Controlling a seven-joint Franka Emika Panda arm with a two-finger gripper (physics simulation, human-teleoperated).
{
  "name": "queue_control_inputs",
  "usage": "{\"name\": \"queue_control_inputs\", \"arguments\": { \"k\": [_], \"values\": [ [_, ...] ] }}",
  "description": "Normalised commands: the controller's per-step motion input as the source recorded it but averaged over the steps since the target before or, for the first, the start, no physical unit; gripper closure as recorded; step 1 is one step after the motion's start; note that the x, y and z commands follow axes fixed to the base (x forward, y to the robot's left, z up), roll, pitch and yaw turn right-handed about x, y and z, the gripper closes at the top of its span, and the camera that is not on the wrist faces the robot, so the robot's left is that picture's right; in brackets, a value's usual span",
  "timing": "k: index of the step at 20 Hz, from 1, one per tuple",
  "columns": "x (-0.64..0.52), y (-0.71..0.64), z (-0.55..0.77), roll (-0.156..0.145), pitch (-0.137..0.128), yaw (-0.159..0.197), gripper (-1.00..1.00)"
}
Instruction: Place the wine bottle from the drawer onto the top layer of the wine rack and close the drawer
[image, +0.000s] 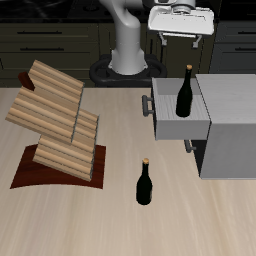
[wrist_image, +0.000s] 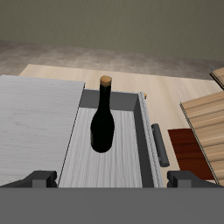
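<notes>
The wine bottle (image: 185, 93) stands upright in the open drawer (image: 172, 127), which is pulled out of the grey cabinet (image: 228, 135). In the wrist view the bottle (wrist_image: 102, 122) stands in the drawer (wrist_image: 131, 149), left of its bar handle (wrist_image: 158, 144). My gripper (image: 181, 37) hangs open and empty well above the bottle; both fingers (wrist_image: 39, 180) show apart in the wrist view, and the gripper (wrist_image: 114, 179) holds nothing. The wine rack (image: 55, 118) stands on its reddish-brown base board (image: 30, 170), across the table from the cabinet. Its top layer holds nothing.
A look-alike bottle (image: 144, 183) stands upright on the table near the front edge, between rack and cabinet. A second grey handle (image: 187, 147) shows below the open drawer. The rack's edge (wrist_image: 206, 118) shows in the wrist view beside the drawer.
</notes>
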Motion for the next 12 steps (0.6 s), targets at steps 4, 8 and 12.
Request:
{"name": "queue_control_inputs", "arguments": {
  "k": [4,8,12],
  "values": [
    [0.02,-0.07,0.06,-0.049,-0.156,0.027,-1.0],
    [0.16,-0.11,0.01,-0.032,-0.089,0.033,-1.0],
    [0.14,-0.03,0.0,-0.005,-0.04,0.017,-1.0]
  ]
}}
